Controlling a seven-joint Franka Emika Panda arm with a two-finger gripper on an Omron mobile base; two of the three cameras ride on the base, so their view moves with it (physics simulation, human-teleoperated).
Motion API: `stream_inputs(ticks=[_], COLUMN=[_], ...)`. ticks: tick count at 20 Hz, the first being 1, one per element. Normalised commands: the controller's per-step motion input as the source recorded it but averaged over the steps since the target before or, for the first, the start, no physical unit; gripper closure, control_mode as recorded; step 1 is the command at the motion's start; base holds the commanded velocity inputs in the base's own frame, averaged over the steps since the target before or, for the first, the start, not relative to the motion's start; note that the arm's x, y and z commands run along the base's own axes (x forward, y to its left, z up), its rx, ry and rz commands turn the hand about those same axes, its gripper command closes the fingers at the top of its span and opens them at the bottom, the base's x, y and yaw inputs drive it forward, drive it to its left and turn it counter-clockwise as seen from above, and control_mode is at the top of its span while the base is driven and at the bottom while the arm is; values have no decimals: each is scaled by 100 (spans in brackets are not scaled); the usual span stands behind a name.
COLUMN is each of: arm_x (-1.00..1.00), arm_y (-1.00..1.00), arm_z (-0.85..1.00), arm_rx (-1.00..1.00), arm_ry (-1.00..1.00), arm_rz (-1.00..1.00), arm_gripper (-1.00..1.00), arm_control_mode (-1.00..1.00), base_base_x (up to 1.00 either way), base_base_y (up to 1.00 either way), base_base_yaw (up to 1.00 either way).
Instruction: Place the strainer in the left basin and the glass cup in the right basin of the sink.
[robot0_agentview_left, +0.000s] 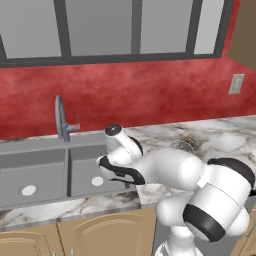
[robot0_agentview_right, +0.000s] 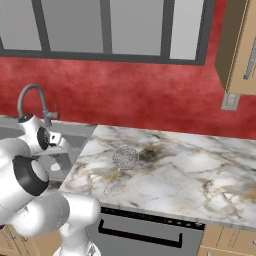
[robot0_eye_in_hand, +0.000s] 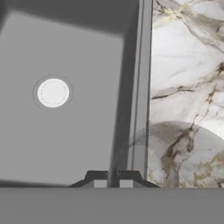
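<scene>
The silver mesh strainer (robot0_agentview_right: 125, 157) lies on the marble counter right of the sink (robot0_agentview_left: 30, 144), its thin handle pointing toward the front edge; my arm partly covers the strainer (robot0_agentview_left: 183, 146). My gripper (robot0_eye_in_hand: 113, 183) hangs over the right basin (robot0_eye_in_hand: 65, 140) near its right wall, fingertips close together. A faint see-through shape that looks like the glass cup (robot0_eye_in_hand: 133, 144) rises between them. The left basin (robot0_agentview_left: 35, 172) and right basin (robot0_agentview_left: 82, 170) each show only a pale drain.
A tall curved faucet (robot0_agentview_left: 61, 120) stands at the sink's back edge above the divider. A red backsplash and window run behind. A wall outlet (robot0_agentview_left: 236, 84) sits at the far right. Marble counter (robot0_agentview_right: 190, 170) stretches right of the strainer.
</scene>
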Motion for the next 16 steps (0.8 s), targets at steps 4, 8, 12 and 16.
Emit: stream_inputs(ticks=[4, 8, 12, 16], arm_x=[39, 28, 19, 11], arm_y=[20, 9, 5, 4], arm_z=[0, 0, 0, -3], arm_rx=[-7, 0, 0, 0], arm_ry=[0, 0, 0, 0], arm_rz=[0, 0, 0, 0], arm_gripper=[100, 100, 100, 100], arm_control_mode=[-100, -100, -100, -100], base_base_x=[0, 0, 0, 0], base_base_y=[0, 0, 0, 0], base_base_yaw=[0, 0, 0, 0])
